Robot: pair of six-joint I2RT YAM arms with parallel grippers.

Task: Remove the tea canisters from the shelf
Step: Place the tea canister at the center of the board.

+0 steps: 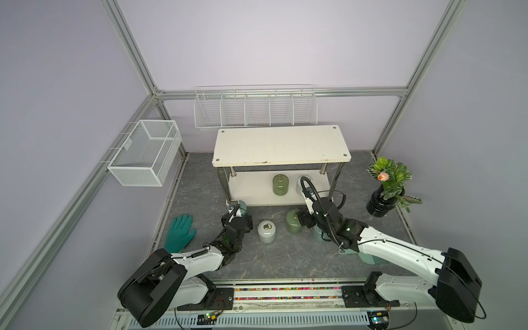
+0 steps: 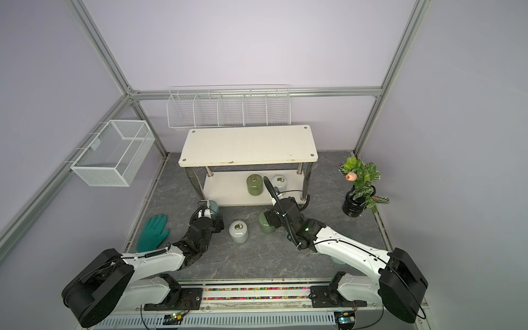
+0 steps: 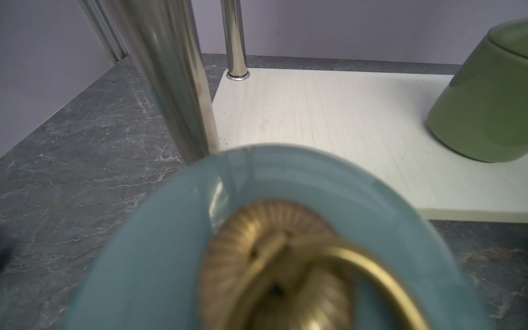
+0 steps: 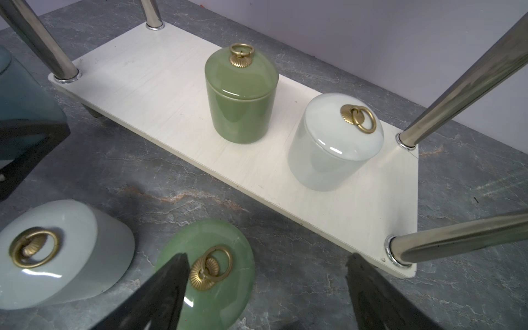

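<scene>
On grey marbled tabletop (image 1: 285, 257) between lilac walls (image 1: 285, 43): right hand (image 4: 267, 258) apart, left hand (image 1: 236, 213) unclear.

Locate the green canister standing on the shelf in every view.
In a top view: green canister at the middle of the lower board.
In a top view: the same spot.
Left wrist: on the board, cut by the frame edge.
Right wrist: on the board, beside the white canister.
Shared landmark: the lower board.

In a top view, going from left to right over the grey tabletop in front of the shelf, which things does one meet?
teal glove → pale blue canister → white canister → green canister → black vase with plant
</scene>
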